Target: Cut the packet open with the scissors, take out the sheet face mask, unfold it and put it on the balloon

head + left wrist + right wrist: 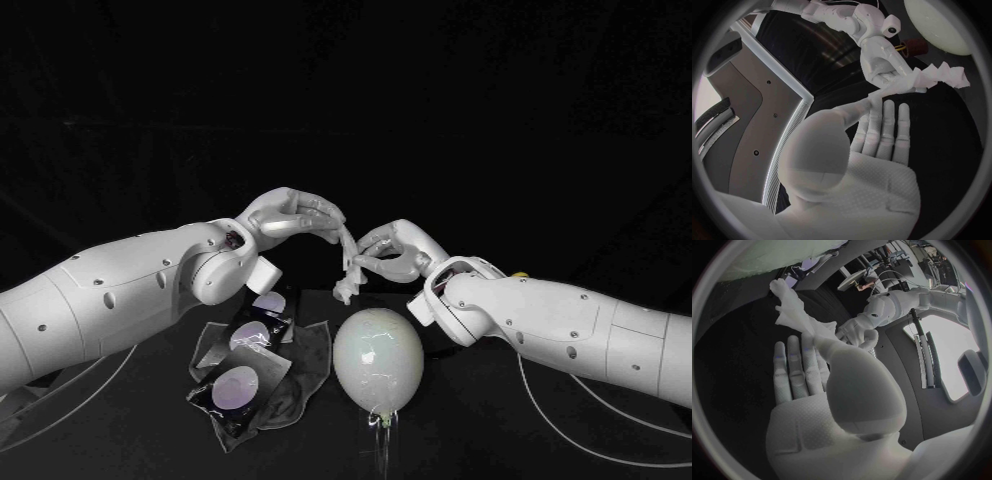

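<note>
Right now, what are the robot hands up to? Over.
Left robot hand and right robot hand both pinch the face mask, bunched, in the air. Balloon bare, just in front. Packets beside balloon, nothing blocking.

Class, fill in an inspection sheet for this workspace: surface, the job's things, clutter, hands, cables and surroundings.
Surface: black table, dark and matte.
Job's things: sheet mask, partly folded, held in the air between the two hands; balloon lying on the table below it; several packets lying overlapped beside the balloon, on the left arm's side.
Clutter: nothing seen.
Hands: left hand pinches the top end of the mask, right hand pinches it partway down, above the table.
Cables: thin white cables loop under both arms.
Surroundings: black backdrop behind the table.
</note>
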